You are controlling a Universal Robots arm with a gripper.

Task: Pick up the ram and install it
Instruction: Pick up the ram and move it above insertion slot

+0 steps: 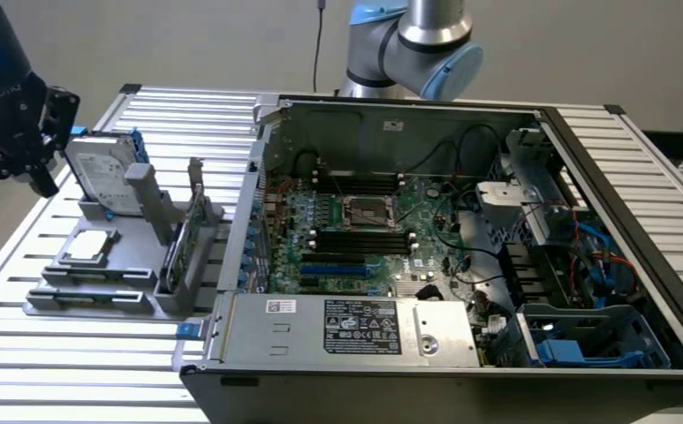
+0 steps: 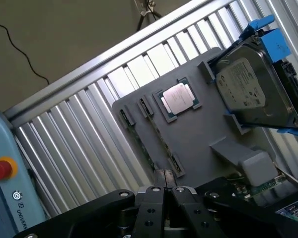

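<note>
End effector (image 2: pixel 164 174) closed on nothing; ram (image 2: pixel 160 138) sits in grey holder (image 2: pixel 198 144) beneath it.

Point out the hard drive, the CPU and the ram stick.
hard drive (image 2: pixel 246 87), wrist view, on its labelled top face
CPU (image 2: pixel 177 98), wrist view, centre of its metal lid
ram (image 2: pixel 160 135), wrist view, middle of its green edge

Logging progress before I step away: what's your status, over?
Gripper shut, empty, hovering near grey tray. Ram in tray slot, untouched. Nothing in the way.
</note>
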